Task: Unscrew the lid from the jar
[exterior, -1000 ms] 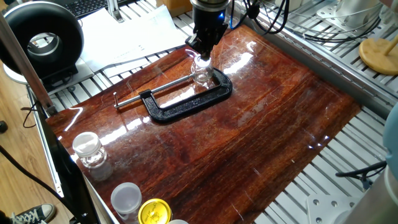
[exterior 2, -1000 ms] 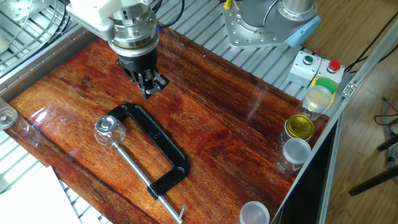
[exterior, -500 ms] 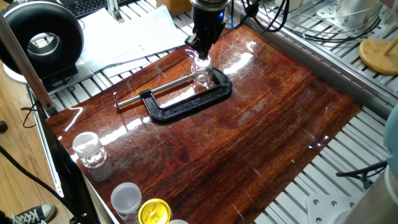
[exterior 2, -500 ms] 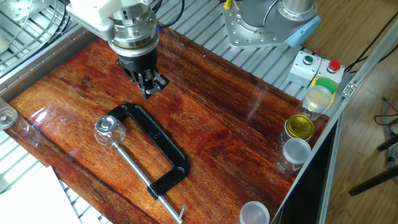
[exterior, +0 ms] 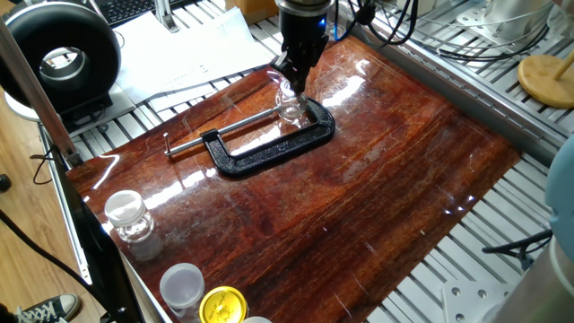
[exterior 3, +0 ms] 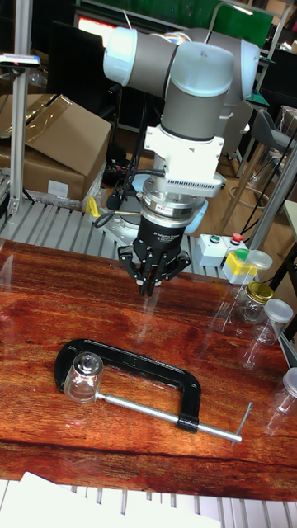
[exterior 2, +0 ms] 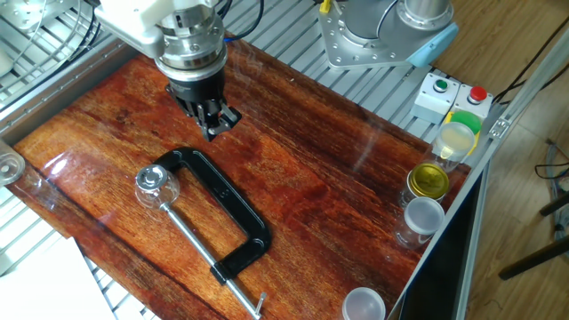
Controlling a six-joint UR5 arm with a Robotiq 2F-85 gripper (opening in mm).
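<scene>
The black two-finger pincer [exterior 3: 148,286] hangs above the glossy reddish wood worktop [exterior 2: 338,204], fingers drawn narrow, holding nothing. Apart from it, the small clear glass jar [exterior 3: 82,378] with its round silvery lid [exterior 2: 149,180] sits clamped in the black iron C-clamp [exterior 2: 233,212].

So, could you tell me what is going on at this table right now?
A single robot arm is set up to unscrew the lid from the small jar, which is held in the black C-clamp. The tool hangs above the wooden board, apart from the jar, its fingers close together and holding nothing. The lid is on.
</scene>
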